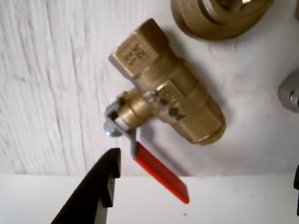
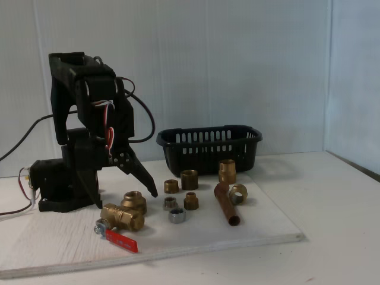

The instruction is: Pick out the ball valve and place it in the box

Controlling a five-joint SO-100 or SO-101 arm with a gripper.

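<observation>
Hovering spread wide with nothing held, the gripper hangs just above the ball valve, which lies near the white board's front left edge. Solid brass, it is likely heavy, rigid and slick; the faceted body offers surer purchase than the thin red lever. The slotted black box stands at the board's back edge.

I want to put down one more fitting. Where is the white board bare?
Bare: the board's right end, beyond the copper pipe piece, and its front-left corner. Crowded: between the red-handled brass ball valve and the black slotted basket.
</observation>
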